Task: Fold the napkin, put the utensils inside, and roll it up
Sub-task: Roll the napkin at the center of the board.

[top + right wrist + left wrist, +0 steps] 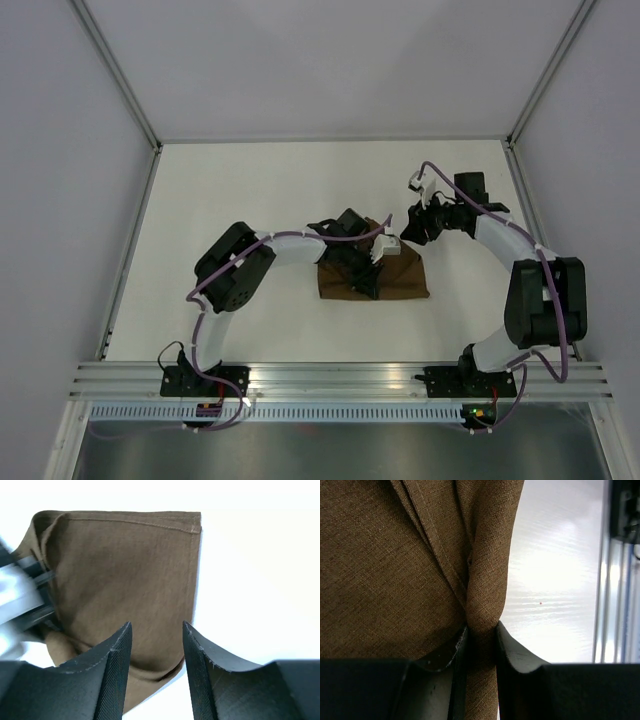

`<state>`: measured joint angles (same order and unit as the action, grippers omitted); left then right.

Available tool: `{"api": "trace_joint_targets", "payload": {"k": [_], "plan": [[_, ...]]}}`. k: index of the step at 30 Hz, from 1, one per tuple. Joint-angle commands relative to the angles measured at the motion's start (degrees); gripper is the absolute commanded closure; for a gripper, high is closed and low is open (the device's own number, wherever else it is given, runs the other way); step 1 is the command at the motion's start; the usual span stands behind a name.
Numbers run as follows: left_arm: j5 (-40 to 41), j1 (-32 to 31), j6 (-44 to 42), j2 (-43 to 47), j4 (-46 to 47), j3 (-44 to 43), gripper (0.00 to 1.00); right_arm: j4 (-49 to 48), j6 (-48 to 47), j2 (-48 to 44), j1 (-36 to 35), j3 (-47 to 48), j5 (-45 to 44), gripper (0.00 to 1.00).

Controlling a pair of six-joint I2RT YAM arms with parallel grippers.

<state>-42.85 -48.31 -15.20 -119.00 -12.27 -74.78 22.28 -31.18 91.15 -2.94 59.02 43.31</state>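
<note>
The brown napkin (405,280) lies folded and bunched in the middle of the white table. My left gripper (367,278) is over it and is shut on a raised fold of the cloth, which the left wrist view shows pinched between the jaws (481,627). My right gripper (412,225) hovers open and empty just past the napkin's far right corner. In the right wrist view (156,625) its jaws stand apart, with the napkin (120,575) beyond them. The knife is not in view.
A metal frame rail (130,110) and grey walls bound the table. The arms' mounting rail (330,378) runs along the near edge. The left arm shows blurred at the left of the right wrist view (22,600).
</note>
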Motion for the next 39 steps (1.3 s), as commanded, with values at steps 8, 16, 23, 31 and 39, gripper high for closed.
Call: {"api": "trace_joint_targets", "payload": {"k": [8, 16, 23, 31, 39], "plan": [[-9.53, 3.23, 4.04, -13.18, -19.72, -8.27, 0.98, 0.04, -13.81, -19.05, -3.21, -13.47, -0.67, 0.5], [-9.62, 4.72, 4.3, -15.82, -24.02, -12.05, 0.98, 0.83, -20.85, -31.56, -16.03, -24.48, -9.64, 0.46], [-8.57, 4.9, 4.39, -17.14, -25.61, -13.81, 0.98, -5.4, -20.5, -28.06, -27.02, -31.33, -18.86, 0.45], [-8.13, 4.99, 4.3, -17.84, -25.96, -13.99, 0.98, -13.4, -17.69, -25.85, -35.55, -33.97, -25.64, 0.41], [-7.95, 5.16, 4.13, -18.02, -26.05, -13.99, 0.98, -16.04, -17.07, -22.95, -38.72, -34.24, -28.28, 0.43]]}}
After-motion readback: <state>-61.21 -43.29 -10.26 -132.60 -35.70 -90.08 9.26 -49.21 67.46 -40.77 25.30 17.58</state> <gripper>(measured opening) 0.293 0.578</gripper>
